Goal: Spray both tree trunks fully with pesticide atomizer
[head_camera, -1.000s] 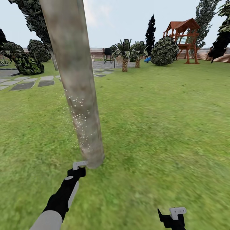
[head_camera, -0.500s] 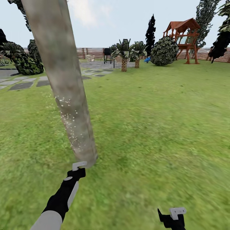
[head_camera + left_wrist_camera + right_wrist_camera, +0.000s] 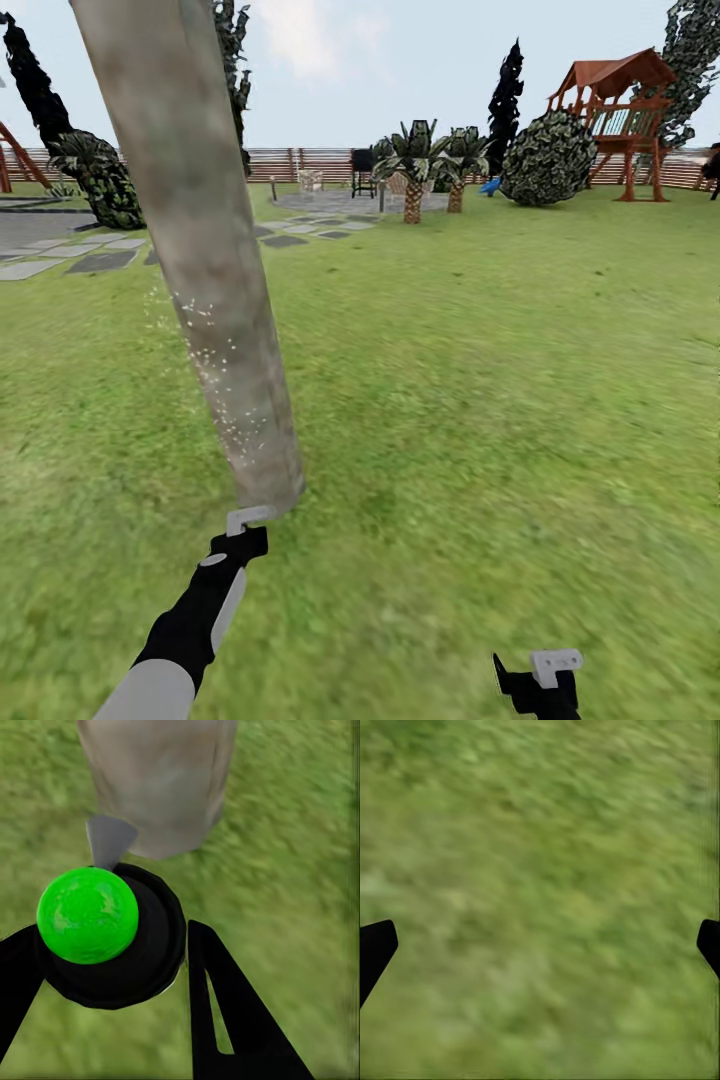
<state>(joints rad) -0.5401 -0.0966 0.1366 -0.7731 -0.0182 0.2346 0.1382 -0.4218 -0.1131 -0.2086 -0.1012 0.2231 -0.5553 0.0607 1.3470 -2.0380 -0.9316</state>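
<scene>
A thick grey-brown mottled tree trunk (image 3: 200, 250) rises right in front of me on the garden lawn. Whitish pesticide specks (image 3: 215, 350) dot its left side and drift over the grass beside it. My left gripper (image 3: 240, 525) sits at the trunk's foot, shut on the pesticide atomizer (image 3: 112, 937), a dark round body with a bright green knob and a grey nozzle aimed at the trunk base (image 3: 157, 780). My right gripper (image 3: 545, 668) hangs low at the right, open over bare grass (image 3: 540, 870).
Lawn stretches to the right of the trunk. Far back stand a slat fence (image 3: 320, 162), a round bush (image 3: 548, 158), a red-brown playset (image 3: 625, 110), small palms (image 3: 415, 165) and a dark grill (image 3: 362, 170). Grey stepping stones (image 3: 100, 260) lie at the left.
The whole view has swung, so the trunk sits further left and the far scenery has slid right. Both arms keep their place in the picture.
</scene>
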